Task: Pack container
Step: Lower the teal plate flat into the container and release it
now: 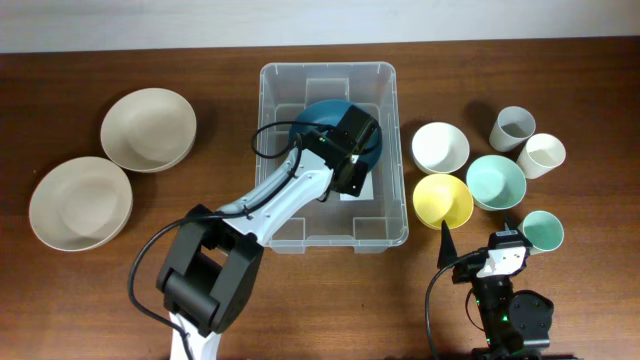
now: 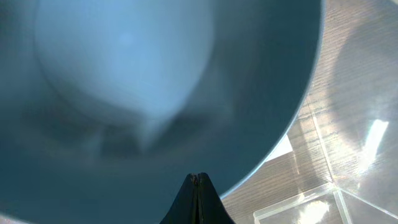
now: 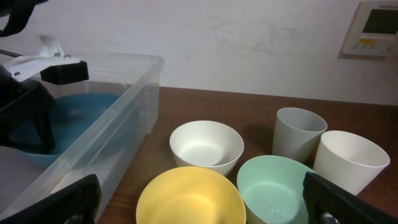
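Left pincer [image 2: 198,190] sits shut inside the container [image 1: 330,67].

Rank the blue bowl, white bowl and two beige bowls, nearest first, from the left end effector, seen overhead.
1. blue bowl, in the container, under the left end effector.
2. white bowl, right of the container.
3. upper beige bowl, left.
4. lower beige bowl, far left.

Bowl [image 1: 322,113] inside container [image 1: 326,67], table [image 1: 230,60] centre.

The wooden table [image 1: 220,50] carries the container [image 1: 330,68], two beige bowls [image 1: 148,128], three small bowls [image 1: 440,147], three cups [image 1: 517,128].
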Robot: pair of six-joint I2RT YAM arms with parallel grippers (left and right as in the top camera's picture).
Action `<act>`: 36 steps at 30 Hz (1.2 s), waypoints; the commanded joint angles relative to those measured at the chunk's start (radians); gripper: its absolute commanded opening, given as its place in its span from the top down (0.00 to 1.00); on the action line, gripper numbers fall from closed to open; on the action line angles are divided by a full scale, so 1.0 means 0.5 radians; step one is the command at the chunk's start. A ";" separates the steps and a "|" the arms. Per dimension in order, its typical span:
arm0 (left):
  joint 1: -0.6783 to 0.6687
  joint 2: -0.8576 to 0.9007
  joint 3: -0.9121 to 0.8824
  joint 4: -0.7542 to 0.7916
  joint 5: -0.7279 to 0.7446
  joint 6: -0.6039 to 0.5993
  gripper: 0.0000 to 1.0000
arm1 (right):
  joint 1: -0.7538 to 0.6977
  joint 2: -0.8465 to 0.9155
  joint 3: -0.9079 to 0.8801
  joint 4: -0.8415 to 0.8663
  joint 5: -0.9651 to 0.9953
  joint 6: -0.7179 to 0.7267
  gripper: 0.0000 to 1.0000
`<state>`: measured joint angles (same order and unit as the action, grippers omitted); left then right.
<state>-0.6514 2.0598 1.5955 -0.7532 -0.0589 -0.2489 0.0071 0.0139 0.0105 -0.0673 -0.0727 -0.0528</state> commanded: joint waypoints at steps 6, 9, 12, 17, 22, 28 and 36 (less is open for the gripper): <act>0.011 0.053 0.087 -0.021 0.021 0.040 0.99 | -0.002 -0.015 -0.010 -0.009 0.003 0.003 0.01; 0.013 0.050 0.173 -0.092 0.021 0.040 0.99 | -0.002 -0.015 -0.010 -0.009 0.003 0.003 0.01; 0.012 0.049 0.273 -0.169 0.020 0.040 1.00 | -0.002 -0.015 -0.010 -0.009 0.003 0.003 0.01; 0.006 0.048 0.391 -0.263 0.023 0.040 0.99 | -0.002 -0.015 -0.010 -0.009 0.003 0.004 0.01; -0.027 0.049 0.390 -0.414 0.031 0.040 0.99 | -0.002 -0.015 -0.010 -0.009 0.003 0.004 0.01; -0.093 0.049 0.383 -0.510 0.043 0.069 0.99 | -0.002 -0.015 -0.010 -0.009 0.003 0.004 0.01; -0.141 0.064 0.382 -0.499 0.121 0.224 1.00 | -0.002 -0.015 -0.010 -0.009 0.003 0.003 0.01</act>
<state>-0.7235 2.0712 1.7786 -1.0058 -0.0204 -0.1730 0.0071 0.0139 0.0105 -0.0673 -0.0727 -0.0528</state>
